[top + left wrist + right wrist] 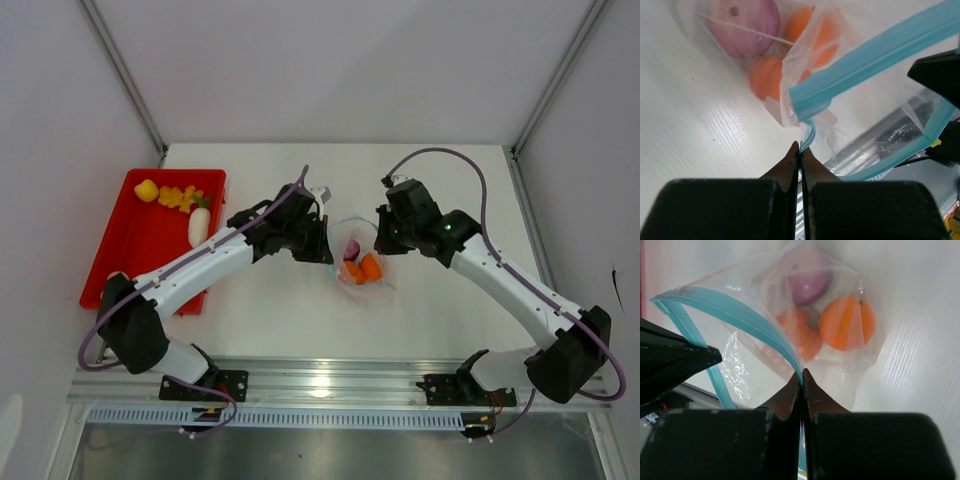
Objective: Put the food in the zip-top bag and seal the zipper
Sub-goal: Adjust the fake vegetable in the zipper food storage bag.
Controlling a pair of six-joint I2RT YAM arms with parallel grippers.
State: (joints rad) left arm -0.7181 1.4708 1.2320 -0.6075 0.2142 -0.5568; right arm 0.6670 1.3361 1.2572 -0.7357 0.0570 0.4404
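The clear zip-top bag (357, 262) hangs between my two grippers at the table's middle. It holds a purple-pink piece (351, 249) and two orange pieces (371, 266). My left gripper (800, 148) is shut on the blue-teal zipper (865, 60) at the bag's left end. My right gripper (802, 373) is shut on the zipper (735, 315) at its right end. The bag's mouth is held up and the food sags below it (847, 322). More food, yellow pieces (175, 196) and a white piece (198, 228), lies in the red tray (140, 250).
The red tray sits at the table's left side. A metal rail (330, 385) runs along the near edge by the arm bases. Grey walls enclose the table on the left, right and back.
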